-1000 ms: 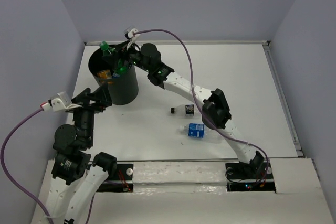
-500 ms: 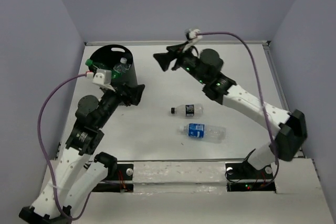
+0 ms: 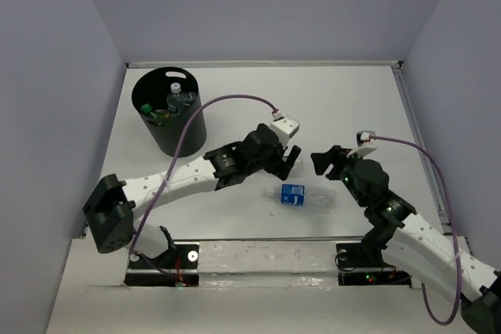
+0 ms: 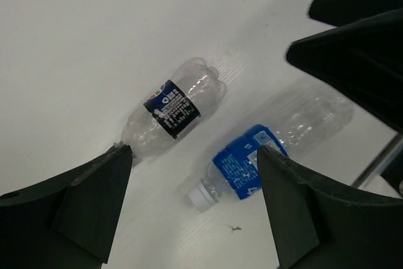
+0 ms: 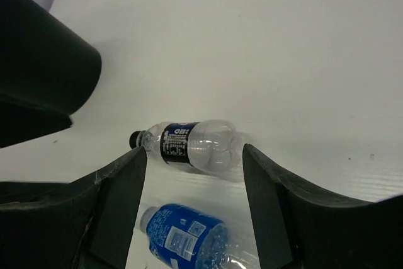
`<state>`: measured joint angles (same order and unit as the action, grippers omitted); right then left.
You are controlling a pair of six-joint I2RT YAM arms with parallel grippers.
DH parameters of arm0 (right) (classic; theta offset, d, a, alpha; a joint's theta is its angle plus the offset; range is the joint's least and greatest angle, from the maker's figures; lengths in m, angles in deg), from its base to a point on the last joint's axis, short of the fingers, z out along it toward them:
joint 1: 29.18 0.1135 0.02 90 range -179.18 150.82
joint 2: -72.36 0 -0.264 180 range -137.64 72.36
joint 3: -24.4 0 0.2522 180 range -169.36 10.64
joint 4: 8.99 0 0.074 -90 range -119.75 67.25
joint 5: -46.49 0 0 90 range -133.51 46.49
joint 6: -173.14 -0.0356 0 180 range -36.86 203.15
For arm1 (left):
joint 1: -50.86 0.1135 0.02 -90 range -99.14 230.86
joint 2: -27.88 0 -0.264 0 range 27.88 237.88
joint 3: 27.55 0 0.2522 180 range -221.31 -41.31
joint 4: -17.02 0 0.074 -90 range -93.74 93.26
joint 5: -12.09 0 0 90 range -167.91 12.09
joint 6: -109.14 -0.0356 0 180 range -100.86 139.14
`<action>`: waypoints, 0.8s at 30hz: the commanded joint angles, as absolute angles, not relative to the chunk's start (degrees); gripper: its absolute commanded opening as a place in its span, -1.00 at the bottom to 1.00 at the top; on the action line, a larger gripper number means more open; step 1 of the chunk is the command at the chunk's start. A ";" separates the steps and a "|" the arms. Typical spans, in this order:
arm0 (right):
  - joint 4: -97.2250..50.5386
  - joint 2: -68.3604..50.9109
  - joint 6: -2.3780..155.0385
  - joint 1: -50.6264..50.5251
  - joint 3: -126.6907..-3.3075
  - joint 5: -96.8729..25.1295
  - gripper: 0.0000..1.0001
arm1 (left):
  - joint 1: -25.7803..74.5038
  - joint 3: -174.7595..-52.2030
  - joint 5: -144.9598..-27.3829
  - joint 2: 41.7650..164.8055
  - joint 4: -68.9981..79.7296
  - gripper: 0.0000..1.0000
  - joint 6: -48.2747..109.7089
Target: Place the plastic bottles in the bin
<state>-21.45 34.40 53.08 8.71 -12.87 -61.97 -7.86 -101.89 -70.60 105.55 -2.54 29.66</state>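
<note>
Ana: How do the arms sit?

Ben: The left arm lies long and low; it bends at the near left and reaches over the table to the middle; the left gripper tips down at the table. The right arm comes up from its base at the near right and leans in; the right gripper faces the left one, just beside it.

Ana: Are the fingers holding a thing?

Ben: No; the fingers of the left gripper are spread wide apart; the ones on the right gripper are only partly open; neither grips a bottle.

Ana: Where are the bottles?

Ben: The blue-label bottle lies on its side, nearest to us, just in front of both grippers. The black-label bottle lies on its side a bit farther back. In the left wrist view, one end of it is by the tip of one finger. In the right wrist view it shows across the gap between the two fingers; I cannot tell how high they hang over it. The two bottles are near each other but do not touch.

Ana: And far away?

Ben: The bin stands at the far left, well apart from the grippers; a green bottle and a clear bottle with a white cap are inside it.
</note>
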 commanded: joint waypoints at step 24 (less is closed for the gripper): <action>-44.54 61.19 45.53 8.62 -11.07 -66.11 0.36 | -6.89 -119.36 -71.05 139.41 -2.45 0.93 5.43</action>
